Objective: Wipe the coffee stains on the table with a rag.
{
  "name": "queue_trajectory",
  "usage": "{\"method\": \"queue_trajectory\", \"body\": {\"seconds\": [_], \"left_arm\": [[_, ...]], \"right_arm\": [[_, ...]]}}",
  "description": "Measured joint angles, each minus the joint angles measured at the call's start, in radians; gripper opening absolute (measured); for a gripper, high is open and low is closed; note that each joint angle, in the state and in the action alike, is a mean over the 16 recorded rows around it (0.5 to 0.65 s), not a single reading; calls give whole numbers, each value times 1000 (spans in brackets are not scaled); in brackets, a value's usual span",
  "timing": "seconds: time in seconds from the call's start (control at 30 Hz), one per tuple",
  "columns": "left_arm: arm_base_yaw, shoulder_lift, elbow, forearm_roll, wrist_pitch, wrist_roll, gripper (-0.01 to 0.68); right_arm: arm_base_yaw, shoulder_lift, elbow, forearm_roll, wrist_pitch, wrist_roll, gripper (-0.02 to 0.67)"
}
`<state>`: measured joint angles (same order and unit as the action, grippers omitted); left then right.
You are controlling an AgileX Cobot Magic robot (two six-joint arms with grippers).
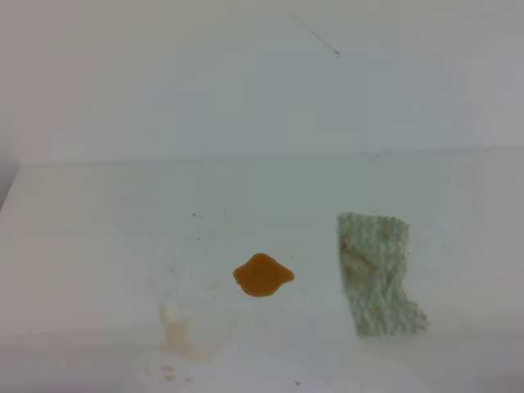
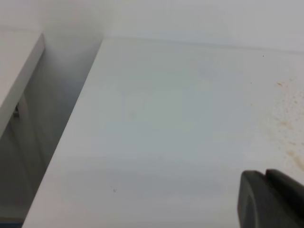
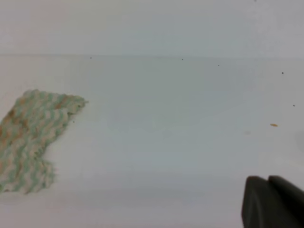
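Observation:
A small glossy orange-brown blob, the coffee stain (image 1: 263,275), lies near the middle of the white table (image 1: 98,246). To its right the rag (image 1: 377,274) lies flat, pale green-white and flecked with brown; the right wrist view has the rag (image 3: 33,137) at its left edge. Neither gripper shows in the high view. My left gripper (image 2: 265,176) is a dark shape at the lower right of its own view, fingers together, over bare table. My right gripper (image 3: 267,179) looks the same, shut and empty, well to the right of the rag.
A faint tan dried smear (image 1: 184,336) lies left of and below the stain. Brown specks (image 2: 289,123) dot the table near the left gripper. The table's left edge (image 2: 71,133) drops into a gap beside a white ledge (image 2: 19,71). A white wall (image 1: 246,82) stands behind.

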<state>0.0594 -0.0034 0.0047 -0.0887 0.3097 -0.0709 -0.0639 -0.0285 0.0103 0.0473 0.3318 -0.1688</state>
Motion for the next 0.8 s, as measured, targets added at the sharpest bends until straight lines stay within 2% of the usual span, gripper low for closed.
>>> {"method": "queue_trajectory", "body": {"seconds": [0.8], "left_arm": [[0,-2,2,0,-1,0,-2]], "right_arm": [[0,0,2,0,-6,0,-3]]}}
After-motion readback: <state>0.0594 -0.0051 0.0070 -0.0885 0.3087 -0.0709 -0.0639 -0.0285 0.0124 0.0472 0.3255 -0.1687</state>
